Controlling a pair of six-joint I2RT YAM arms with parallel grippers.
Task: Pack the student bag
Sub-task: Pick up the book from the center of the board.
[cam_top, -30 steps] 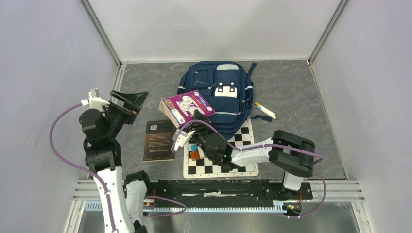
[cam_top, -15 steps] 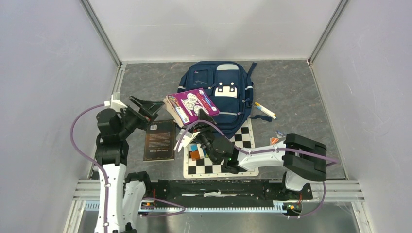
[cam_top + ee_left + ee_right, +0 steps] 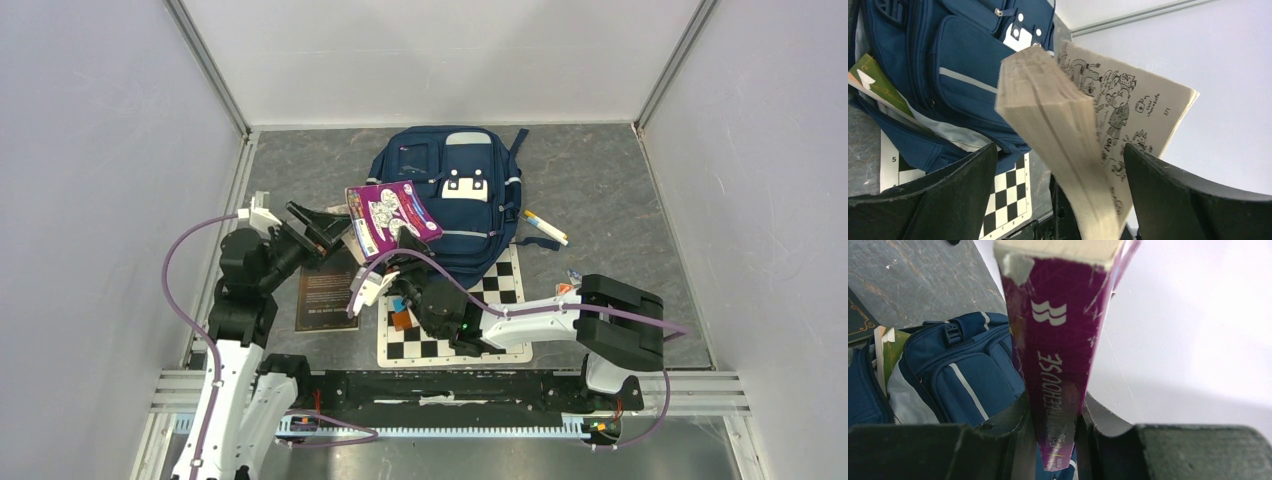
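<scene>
Student bag: I see the student bag [image 3: 455, 195] lying flat on the grey table [image 3: 610, 190], toward the back wall, with its near end over the checkerboard mat [image 3: 505, 345].
Right gripper: my right gripper [image 3: 403, 250] pinches the purple book [image 3: 392, 213] by the lower end of its spine. On the wrist camera a finger presses on each side. The book is held up, tilted, above the near-left part of the bag.
Left gripper: my left gripper [image 3: 322, 228] has its jaws spread wide and holds nothing. It sits just left of the purple book, whose page edge faces the gap between the fingers. I cannot tell whether anything touches.
Bag mouth: a green booklet [image 3: 875, 80] shows in the bag's open mouth.
Table: a dark book [image 3: 325, 290] lies flat left of the mat, and two markers [image 3: 545, 228] lie beside the bag's right side.
</scene>
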